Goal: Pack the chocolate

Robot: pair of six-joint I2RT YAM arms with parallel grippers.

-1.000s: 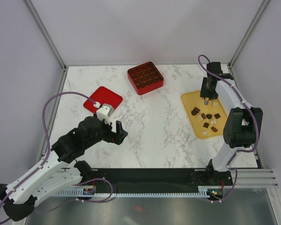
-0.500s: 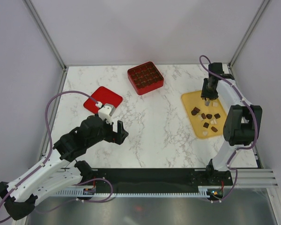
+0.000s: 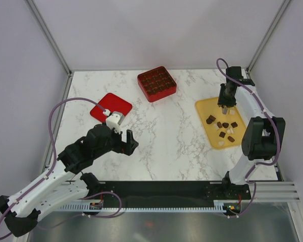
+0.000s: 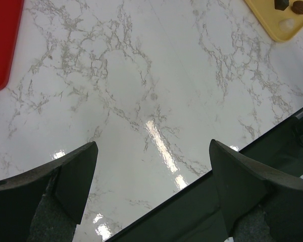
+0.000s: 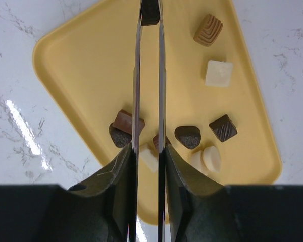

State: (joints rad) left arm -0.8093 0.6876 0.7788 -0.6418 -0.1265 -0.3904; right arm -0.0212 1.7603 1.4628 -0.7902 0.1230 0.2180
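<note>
Several small chocolates (image 3: 225, 129), dark brown, tan and pale cream, lie on the flat yellow tray (image 3: 204, 107) at the right. In the right wrist view they lie scattered on the tray (image 5: 91, 65), among them a tan ridged one (image 5: 208, 29) and a cream square (image 5: 218, 73). My right gripper (image 3: 224, 107) hangs over the tray's far end. Its thin fingers (image 5: 150, 7) are shut on a dark brown chocolate piece (image 5: 150, 16) at their tips. My left gripper (image 3: 128, 141) is open and empty (image 4: 152, 146) above bare marble at the front left.
A red square gridded box (image 3: 156, 83) stands at the back centre. A flat red lid (image 3: 111, 107) lies at the left, its edge in the left wrist view (image 4: 2, 45). The tray's near corner (image 4: 272, 22) shows there too. Frame posts rise at both back corners.
My right gripper has shifted slightly right and farther back over the tray's far end, and has closed on the piece. The left arm has hardly moved.
</note>
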